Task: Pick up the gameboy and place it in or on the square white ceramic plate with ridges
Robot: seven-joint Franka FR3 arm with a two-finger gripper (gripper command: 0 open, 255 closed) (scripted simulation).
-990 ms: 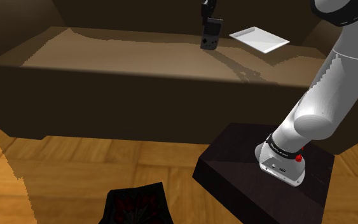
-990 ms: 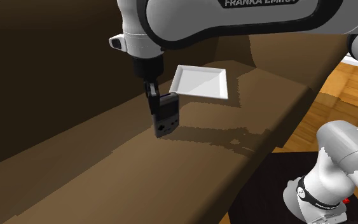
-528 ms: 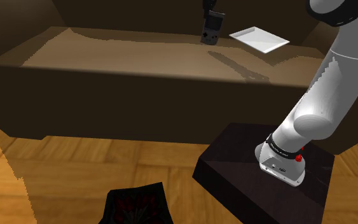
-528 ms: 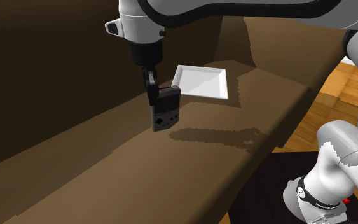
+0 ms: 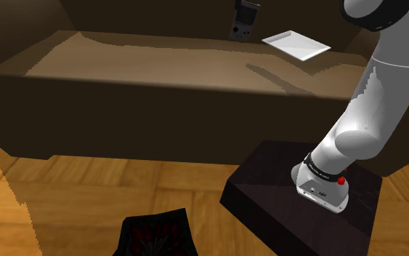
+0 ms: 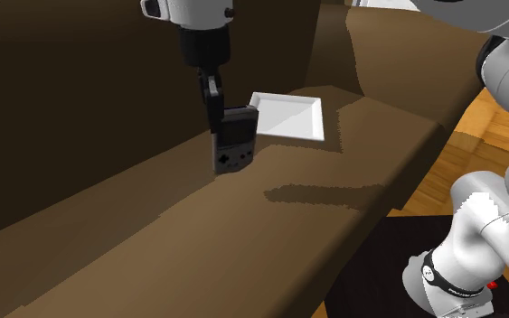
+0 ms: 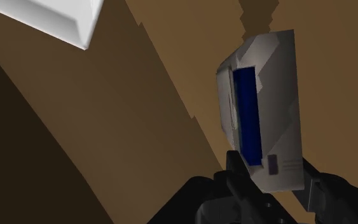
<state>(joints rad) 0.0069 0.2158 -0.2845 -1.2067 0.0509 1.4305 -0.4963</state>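
The dark grey gameboy hangs in the air above the brown sofa seat, clasped at its top edge by my black gripper. In the shoulder view the gameboy hangs just left of the square white plate. From the wrist, the gameboy shows its grey back with a blue slot, held between my fingers; a corner of the plate lies beyond. The plate rests flat on the seat behind the gameboy.
The sofa's backrest rises behind the seat, and an armrest stands beyond the plate. My stand sits on the wooden floor in front of the sofa. A dark object lies on the floor.
My gripper has lifted the gameboy higher above the seat and carried it slightly toward the plate. Its shadow on the seat has slid toward the sofa's front edge.
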